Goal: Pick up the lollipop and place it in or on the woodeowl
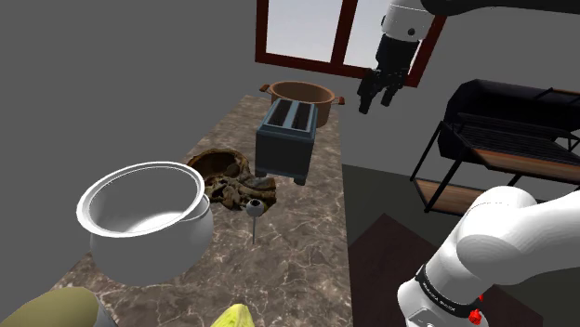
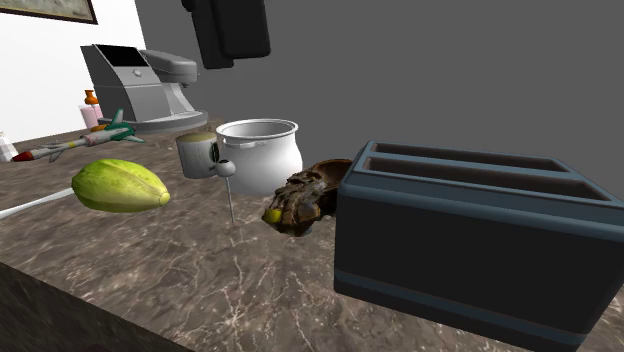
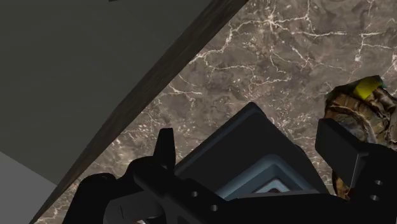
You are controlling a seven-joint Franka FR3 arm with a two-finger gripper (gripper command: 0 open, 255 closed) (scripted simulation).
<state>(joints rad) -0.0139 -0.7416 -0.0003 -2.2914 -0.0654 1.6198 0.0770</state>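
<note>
Lollipop [image 1: 254,208] stands on its stick midway along the counter [image 1: 311,232], beside the bowl [image 1: 225,176]; likely light, stiff, tippy, best pinched just under its head; gripper [image 1: 376,100] hangs open, empty.

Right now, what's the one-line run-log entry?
pincer: open, empty, raised over blue-grey toaster | grey ball-headed lollipop: upright on brown marble counter, untouched | brown carved bowl: no lollipop

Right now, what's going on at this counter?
The black gripper hangs open and empty, high above the dark toaster. The lollipop stands upright on the marble counter, untouched, right beside the brown wooden bowl. Nothing has been picked up yet.
</note>
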